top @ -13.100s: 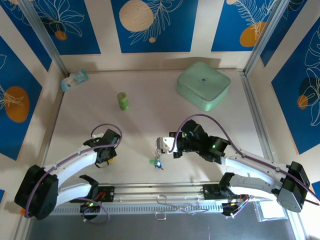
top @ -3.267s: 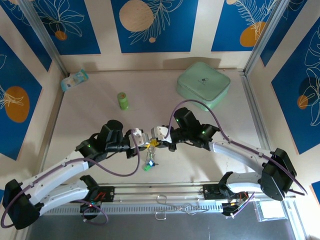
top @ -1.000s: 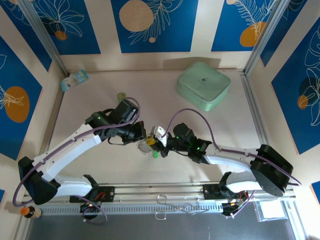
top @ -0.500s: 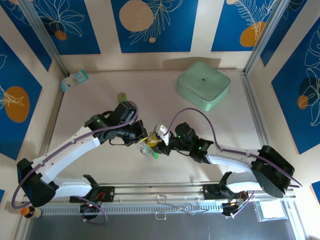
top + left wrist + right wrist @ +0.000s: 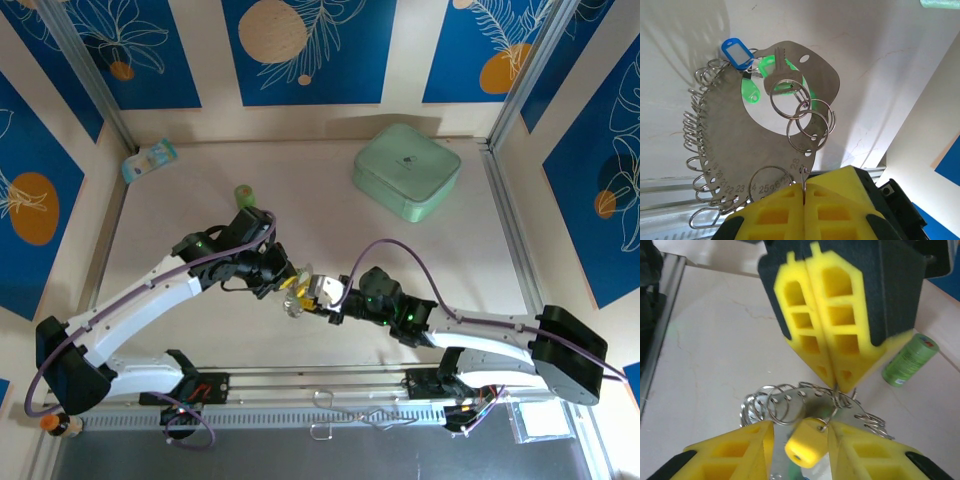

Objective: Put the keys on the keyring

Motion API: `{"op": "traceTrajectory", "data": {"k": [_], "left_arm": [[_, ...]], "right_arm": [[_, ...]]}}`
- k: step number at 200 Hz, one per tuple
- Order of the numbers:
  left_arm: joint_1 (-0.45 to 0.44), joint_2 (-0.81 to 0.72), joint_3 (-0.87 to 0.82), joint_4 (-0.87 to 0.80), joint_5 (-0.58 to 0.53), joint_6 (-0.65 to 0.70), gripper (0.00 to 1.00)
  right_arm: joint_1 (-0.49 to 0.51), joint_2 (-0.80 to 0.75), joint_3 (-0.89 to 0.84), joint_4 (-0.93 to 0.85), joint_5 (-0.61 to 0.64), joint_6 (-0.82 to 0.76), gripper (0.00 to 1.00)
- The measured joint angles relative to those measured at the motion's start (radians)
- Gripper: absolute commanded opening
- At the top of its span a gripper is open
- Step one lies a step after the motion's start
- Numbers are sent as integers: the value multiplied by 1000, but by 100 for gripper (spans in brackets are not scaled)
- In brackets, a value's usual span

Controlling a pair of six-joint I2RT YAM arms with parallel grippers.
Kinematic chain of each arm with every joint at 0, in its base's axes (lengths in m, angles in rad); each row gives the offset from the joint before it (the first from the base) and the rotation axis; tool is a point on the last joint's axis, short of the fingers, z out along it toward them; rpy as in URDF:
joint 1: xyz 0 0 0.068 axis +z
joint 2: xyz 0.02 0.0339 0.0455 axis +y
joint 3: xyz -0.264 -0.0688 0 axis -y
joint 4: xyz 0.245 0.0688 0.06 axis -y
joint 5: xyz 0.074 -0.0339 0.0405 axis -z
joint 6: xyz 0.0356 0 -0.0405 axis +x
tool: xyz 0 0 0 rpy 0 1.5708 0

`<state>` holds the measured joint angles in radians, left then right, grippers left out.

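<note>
Change: the right gripper (image 5: 801,439) was shut a second ago and now stands with its yellow foam pads apart. In the top view it sits lower in the frame than half a second ago.
Unchanged: the left gripper (image 5: 804,192) stays clamped, pads together, on the edge of the keyring (image 5: 725,140). The keyring is a flat silver metal plate with a round hole and thin wire loops along its rim.
Meaning for task: by judgement, the right gripper has let go of the yellow plastic-headed key (image 5: 804,446). The key seems to hang from a wire loop of the keyring, so it is either threaded or being re-gripped. The frames do not settle which.
Key relative to right gripper: in the right wrist view, bottom centre, the yellow plastic-headed key lies between the parted pads, nearer the right-hand one. Contact cannot be told.
Keyring relative to grippers: in that view it sits mid-frame, directly under the left gripper's tips and just above the right gripper's pads.
Other keys: in the left wrist view, upper left of centre, a green plastic-headed key (image 5: 751,92), a blue plastic tag (image 5: 737,52) and a silver metal key (image 5: 777,70) sit at the plate's far side, well away from the left gripper.
Bystander: a green cylindrical bottle (image 5: 910,360) stands at the right edge of the right wrist view, apart from the work.
</note>
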<state>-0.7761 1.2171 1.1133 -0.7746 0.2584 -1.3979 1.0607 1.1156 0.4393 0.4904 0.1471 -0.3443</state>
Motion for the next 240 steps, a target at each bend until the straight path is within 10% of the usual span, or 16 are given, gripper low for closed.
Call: {"op": "traceTrajectory", "data": {"k": [240], "left_arm": [[15, -25, -12, -3, -14, -37, 0]], "right_arm": [[-2, 137, 77, 103, 64, -58, 7]]}}
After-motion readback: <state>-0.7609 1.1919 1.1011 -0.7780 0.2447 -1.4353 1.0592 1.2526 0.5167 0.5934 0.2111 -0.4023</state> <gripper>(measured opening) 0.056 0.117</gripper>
